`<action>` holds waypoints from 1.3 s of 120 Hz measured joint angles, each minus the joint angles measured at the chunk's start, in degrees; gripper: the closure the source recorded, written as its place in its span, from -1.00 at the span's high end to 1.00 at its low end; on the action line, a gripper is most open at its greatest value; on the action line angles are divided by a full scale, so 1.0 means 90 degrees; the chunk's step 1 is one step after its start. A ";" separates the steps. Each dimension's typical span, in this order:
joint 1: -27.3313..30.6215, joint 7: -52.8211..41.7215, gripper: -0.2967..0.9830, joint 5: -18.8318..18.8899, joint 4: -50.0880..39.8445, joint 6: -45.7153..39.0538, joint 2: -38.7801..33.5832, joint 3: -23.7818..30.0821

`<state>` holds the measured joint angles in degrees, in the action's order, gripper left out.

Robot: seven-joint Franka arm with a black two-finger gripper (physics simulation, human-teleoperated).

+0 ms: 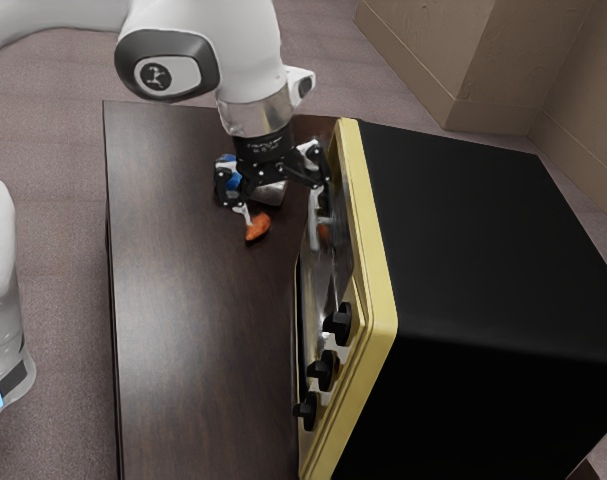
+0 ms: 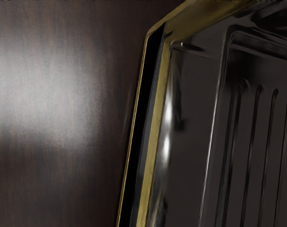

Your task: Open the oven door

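Along the front of the black oven (image 1: 493, 230), on the side facing the exterior view's left, is the oven door (image 1: 335, 268), its glossy face inside gold trim (image 1: 375, 230). I cannot tell from either view whether it stands slightly ajar. Beside it, on the same front, three black knobs (image 1: 328, 370) sit in a row. In the wrist view I see a dark gap (image 2: 144, 109) running between two gold edges, with a shiny dark surface beyond it and a ribbed dark panel (image 2: 259, 146) farther in. My gripper (image 1: 276, 193) is at the far end of the front, pointing down, its fingers spread wide with nothing clamped between them. One finger is close against the door side, though I can't make out whether it touches; the other is out over the tabletop (image 1: 198, 320). Partly behind the gripper lie a blue item (image 1: 232, 180) and a grey one (image 1: 273, 193), and just beside them, toward the knobs, is an orange piece (image 1: 257, 228) at the end of a pale stem. Around the table spreads a carpeted floor (image 1: 58, 150), with a brown wall (image 1: 423, 55) behind the oven.
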<state>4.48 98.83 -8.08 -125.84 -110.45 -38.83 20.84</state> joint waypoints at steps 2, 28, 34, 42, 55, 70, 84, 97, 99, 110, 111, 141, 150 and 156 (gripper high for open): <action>0.0007 -0.0002 0.53 -0.0007 -0.0020 -0.0006 -0.0022 0.0003; 0.0084 -0.0027 0.52 -0.0126 -0.0334 -0.0058 -0.0332 0.0018; 0.0097 -0.0032 0.52 -0.0167 -0.0409 -0.0065 -0.0413 0.0020; 0.0115 -0.0039 0.52 -0.0216 -0.0502 -0.0070 -0.0529 0.0026; 0.0132 -0.0048 0.52 -0.0292 -0.0744 -0.0097 -0.0790 0.0035; 0.0146 -0.0061 0.53 -0.0406 -0.1081 -0.0152 -0.1113 0.0037; 0.0157 -0.0085 0.54 -0.0528 -0.1377 -0.0207 -0.1395 0.0036; 0.0164 -0.0111 0.54 -0.0618 -0.1519 -0.0237 -0.1524 0.0031; 0.0177 -0.0116 0.54 -0.0634 -0.1540 -0.0241 -0.1534 0.0030; 0.0248 -0.0153 0.54 -0.0742 -0.1701 -0.0257 -0.1674 0.0027; 0.0252 -0.0156 0.54 -0.0747 -0.1715 -0.0258 -0.1690 0.0027; 0.0410 -0.0265 0.54 -0.1080 -0.2303 -0.0275 -0.2439 0.0035; 0.0415 -0.0291 0.54 -0.1181 -0.2504 -0.0273 -0.2726 0.0043; 0.0416 -0.0307 0.54 -0.1234 -0.2621 -0.0273 -0.2890 0.0046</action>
<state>8.22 96.06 -19.19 -149.43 -112.91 -64.84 21.25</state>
